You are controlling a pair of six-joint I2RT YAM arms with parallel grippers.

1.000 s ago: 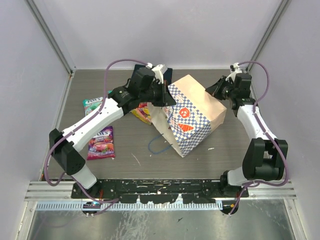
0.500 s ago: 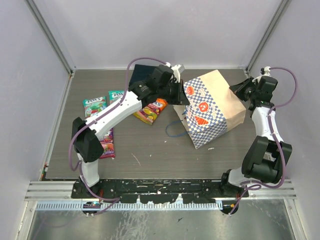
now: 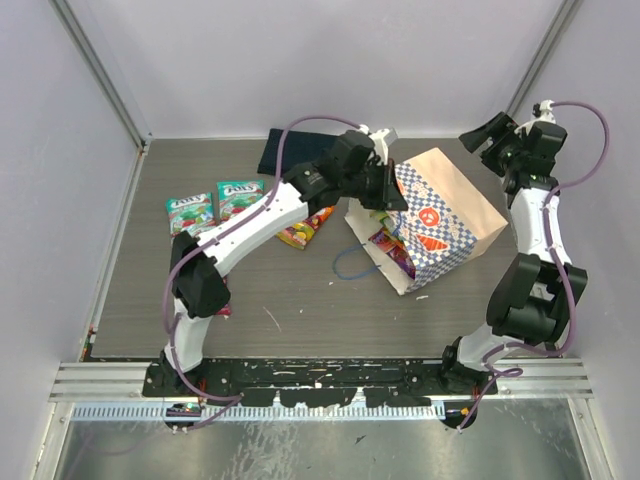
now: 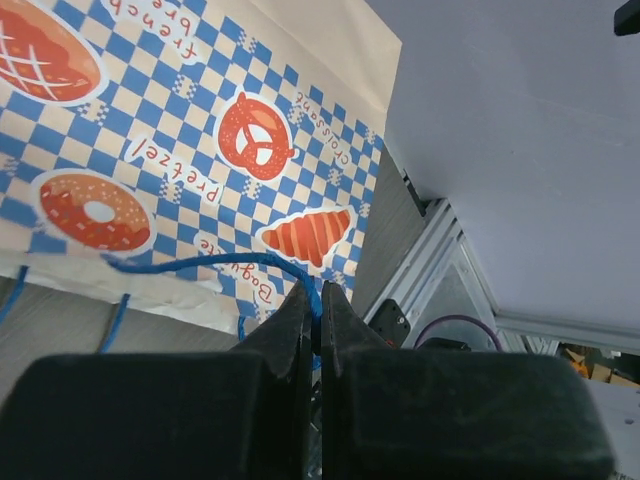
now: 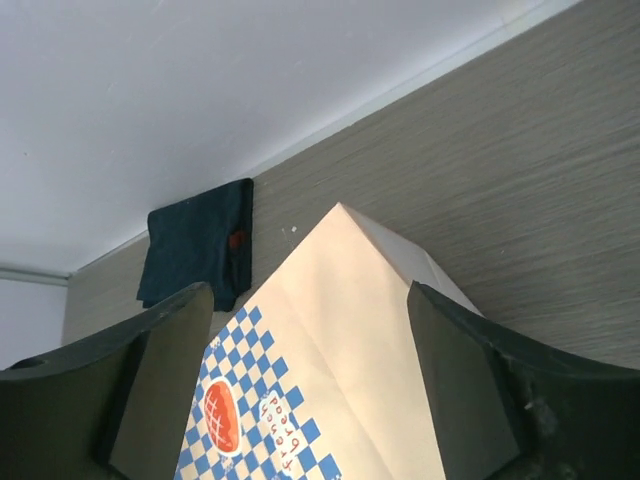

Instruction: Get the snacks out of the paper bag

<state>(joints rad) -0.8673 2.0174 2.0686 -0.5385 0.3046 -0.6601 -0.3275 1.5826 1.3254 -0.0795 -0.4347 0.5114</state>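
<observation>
Paper bag (image 4: 190, 130) handle (image 4: 220, 260) between left jaws

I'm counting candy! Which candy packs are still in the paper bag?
The purplish pack and the green-yellow one sitting in the paper bag's open mouth. The others, like the orange pack, lie out on the table.

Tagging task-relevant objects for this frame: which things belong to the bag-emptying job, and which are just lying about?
Job: checkered paper bag, its blue cord handle pinched in the left hand; candy pouches in its mouth; already out: a teal pouch, a second teal pouch, an orange-yellow pouch.
Lying about: dark navy folded cloth.
</observation>
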